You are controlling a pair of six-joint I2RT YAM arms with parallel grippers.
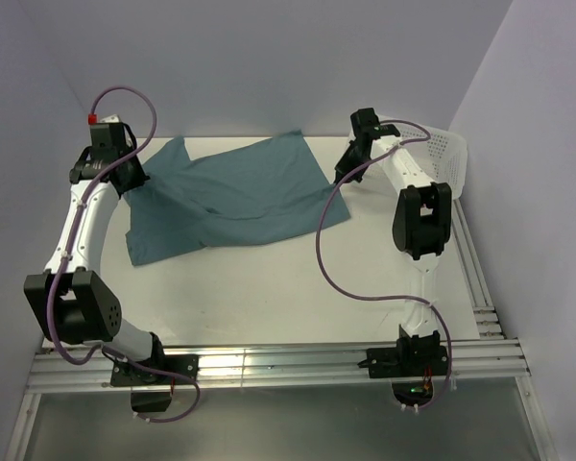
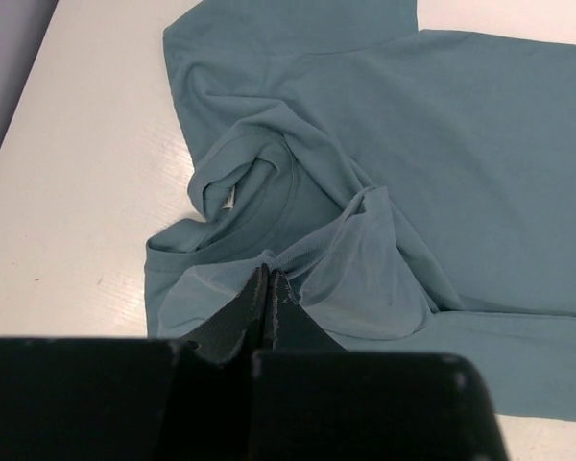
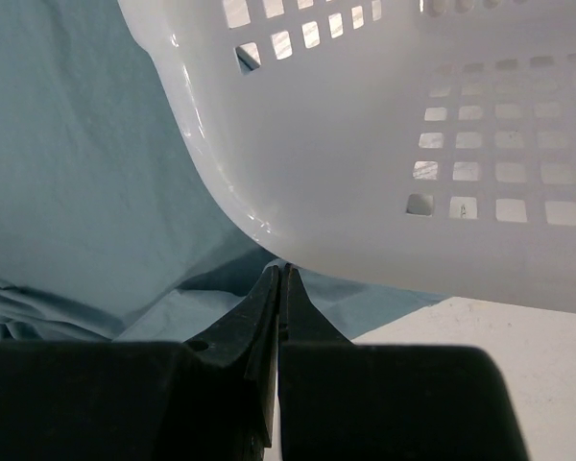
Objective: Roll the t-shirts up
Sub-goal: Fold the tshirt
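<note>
Black two-finger left pincer [image 2: 269,284] clamped on a raised fold beside the collar of the plain dusty teal soft-cloth t-shirt [image 2: 442,144].

That pinch tents the thin cloth, probably to drag the bunched neck area flat, since the t-shirt lies rumpled and unrolled on the far half of the white counter [image 2: 86,173], between the two pincers. Black right pincer [image 3: 278,283] has its jaws pressed together at the opposite edge, close under the bulging wall of the white plastic mesh basket [image 3: 365,144]; whether cloth is caught there I cannot tell. Holding opposite sides would let the garment be stretched smooth before rolling, which I judge not yet begun.
</note>
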